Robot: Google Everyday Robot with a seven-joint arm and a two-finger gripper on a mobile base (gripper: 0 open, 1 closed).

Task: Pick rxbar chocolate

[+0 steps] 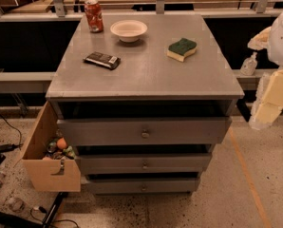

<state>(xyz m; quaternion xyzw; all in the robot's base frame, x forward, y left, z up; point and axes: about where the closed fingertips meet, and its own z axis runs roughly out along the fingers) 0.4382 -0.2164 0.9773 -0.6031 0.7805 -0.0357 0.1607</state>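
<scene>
The rxbar chocolate (pixel 102 60) is a flat dark bar with a pale label patch at its right end. It lies flat on the left part of the grey cabinet top (pixel 146 75). My gripper (pixel 269 101) is at the far right edge of the view, beside the cabinet's right front corner and above the level of its top. It is well away from the bar, and nothing shows in it.
A red soda can (pixel 94 15) stands at the back left, with a white bowl (pixel 128 30) beside it. A green-and-yellow sponge (pixel 182 49) lies at the right. The cabinet has three drawers (pixel 144 133). An open cardboard box (pixel 49 160) of items hangs at its left side. A small bottle (pixel 249 64) stands behind the cabinet on the right.
</scene>
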